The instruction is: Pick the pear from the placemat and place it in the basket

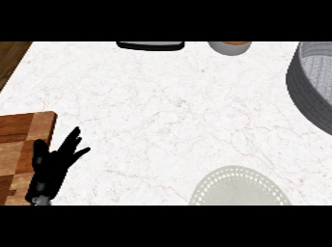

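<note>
Only the left hand (pixel 53 166) shows, low in the view's left corner, with its wrist cut off by the lower edge. Its fingers are spread wide and straight, pointing away from the robot, and it holds nothing. It sits over the right-hand edge of a wooden cutting board (pixel 16 144), which runs out of sight to the hand's left and below. Whether the palm touches the board I cannot tell. The right hand does not show.

Well off to the hand's right, about as near to the robot, lies the round pale placemat (pixel 239 185). Its near part is cut away by the lower edge. The pear is not on the part that shows, nor can I find it anywhere else, so I cannot say where it lies.

Farther right again, and beyond the hand, the grey basket (pixel 318 91) comes in from the right edge. Only a curve of its wall and a slice of its inside show, and the rest is cut off.

Far beyond the hand, along the far side of the white marble counter (pixel 147 106), two things are clipped at the top. One is a flat black object (pixel 151 45), too thin a sliver to name. To its right is a grey bowl (pixel 229 48) with something orange in it that is hard to make out. Beyond the hand and to its left, a strip of brown wooden floor (pixel 1 62) shows past the counter's edge.
</note>
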